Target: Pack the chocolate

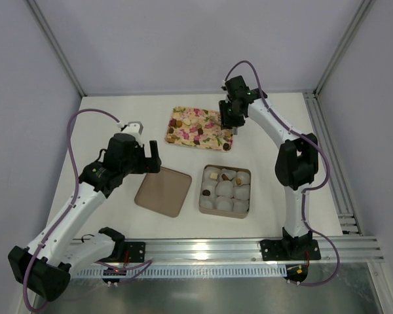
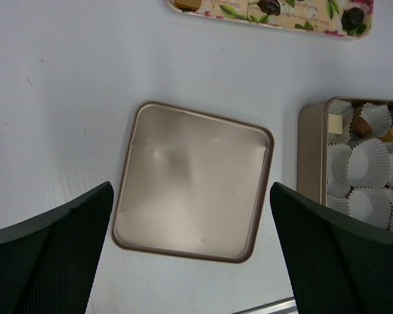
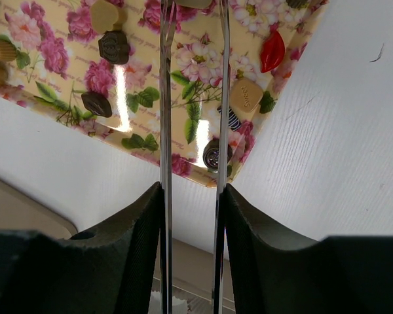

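Starting at 6 o'clock in the top view: finding the aluminium rail running along the near edge of the table, with both arm bases bolted to it.

Just beyond, seeing the gold lid lying flat and slightly askew. Finding the square tin at its 3 o'clock, parted from it by a narrow strip of white tabletop. Finding the tin lined with white paper cups. Spotting chocolate along the tin's 9 o'clock side, a tan piece and a dark one.

Watching the left gripper hanging above the lid with fingers spread wide, holding nothing. Noting bare table lying open toward 9 o'clock.

Moving toward 12 o'clock: seeing the floral tray lying apart from tin and lid, with more chocolate scattered over it. Noting one dark round piece right at the lip of the tray's near-right corner.

Finding the right gripper poised over the tray's 3 o'clock edge, with thin metal blades set a narrow gap apart. Losing the blade tips past the top of the wrist view, so not telling whether anything is pinched.

Noting open white table beyond the tray out to the far wall and toward 3 o'clock.
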Controlling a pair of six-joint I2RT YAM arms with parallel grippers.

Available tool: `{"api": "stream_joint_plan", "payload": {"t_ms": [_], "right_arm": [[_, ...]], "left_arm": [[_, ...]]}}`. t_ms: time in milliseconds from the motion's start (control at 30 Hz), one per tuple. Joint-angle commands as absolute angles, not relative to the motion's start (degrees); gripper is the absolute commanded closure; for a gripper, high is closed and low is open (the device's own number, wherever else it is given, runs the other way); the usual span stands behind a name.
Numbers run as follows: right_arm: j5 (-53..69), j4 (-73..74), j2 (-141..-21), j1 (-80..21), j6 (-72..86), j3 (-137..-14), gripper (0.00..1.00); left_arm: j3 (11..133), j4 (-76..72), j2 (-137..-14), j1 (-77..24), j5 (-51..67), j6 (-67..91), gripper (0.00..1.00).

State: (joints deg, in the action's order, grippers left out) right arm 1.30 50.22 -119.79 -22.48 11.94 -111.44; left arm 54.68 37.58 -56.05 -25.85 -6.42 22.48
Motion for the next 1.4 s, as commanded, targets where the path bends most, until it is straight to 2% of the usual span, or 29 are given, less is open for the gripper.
{"api": "stream_joint_plan", "payload": {"t_ms": [0, 900, 1367], "right_arm": [[2.20, 49.48, -119.62, -22.24, 11.87, -113.64, 0.57], [3.08, 49.92, -120.32, -22.06, 11.78, -114.26, 0.64], [3.16, 49.31, -115.85, -21.97, 12.22, -111.98, 0.65]], "left_arm": [[56.51, 37.27, -55.90, -25.66, -7.03, 22.41, 0.00], [56.51, 37.27, -55.99, -25.66, -7.12, 22.41, 0.00], [56.43, 37.27, -55.90, -25.75, -6.94, 22.50, 0.00]]}}
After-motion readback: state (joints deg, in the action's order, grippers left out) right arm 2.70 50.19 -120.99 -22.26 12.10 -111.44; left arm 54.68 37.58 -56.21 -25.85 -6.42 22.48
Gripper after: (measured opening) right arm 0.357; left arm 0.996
